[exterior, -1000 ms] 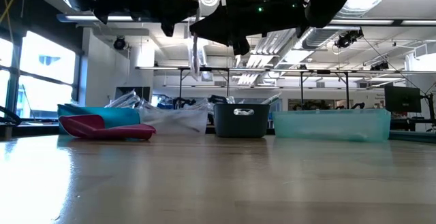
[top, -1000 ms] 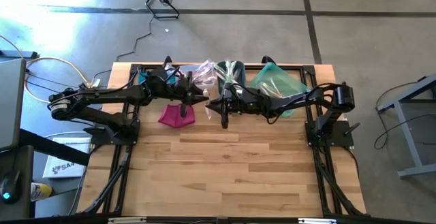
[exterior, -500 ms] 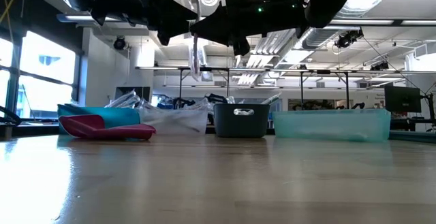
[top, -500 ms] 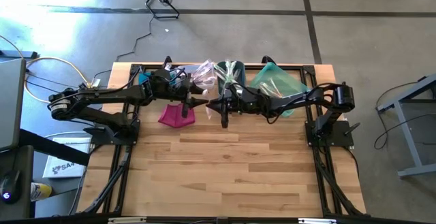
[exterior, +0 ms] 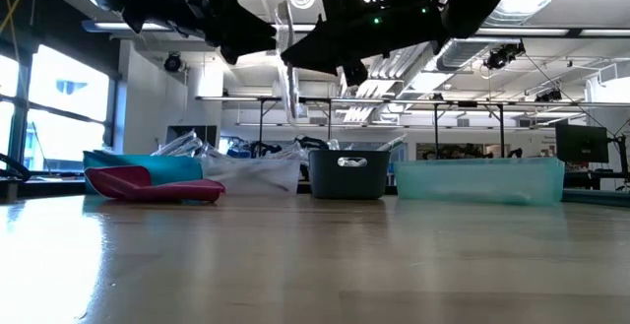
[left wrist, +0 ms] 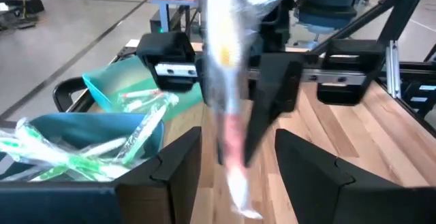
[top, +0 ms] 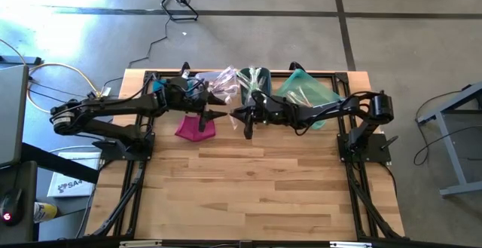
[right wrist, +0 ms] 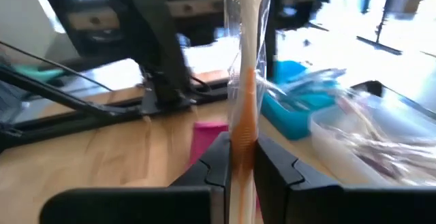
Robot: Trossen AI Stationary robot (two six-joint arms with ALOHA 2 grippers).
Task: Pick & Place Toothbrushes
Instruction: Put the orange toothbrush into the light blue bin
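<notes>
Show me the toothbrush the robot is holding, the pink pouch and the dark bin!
toothbrush (right wrist: 244,81), right wrist view, on its wrapped handle.
pink pouch (exterior: 157,183), low view, on its front side.
dark bin (exterior: 348,176), low view, on its front wall.

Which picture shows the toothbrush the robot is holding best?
The right wrist view: the wrapped toothbrush stands pinched in the right gripper. The left wrist view blurs it, the low view shows it small, the high view barely.

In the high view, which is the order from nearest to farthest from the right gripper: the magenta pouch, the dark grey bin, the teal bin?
Measured from the right gripper, above the table's middle:
1. Dark grey bin, just behind it at the back edge.
2. Magenta pouch, on the table toward the left arm.
3. Teal bin, back right, along the right arm.
</notes>
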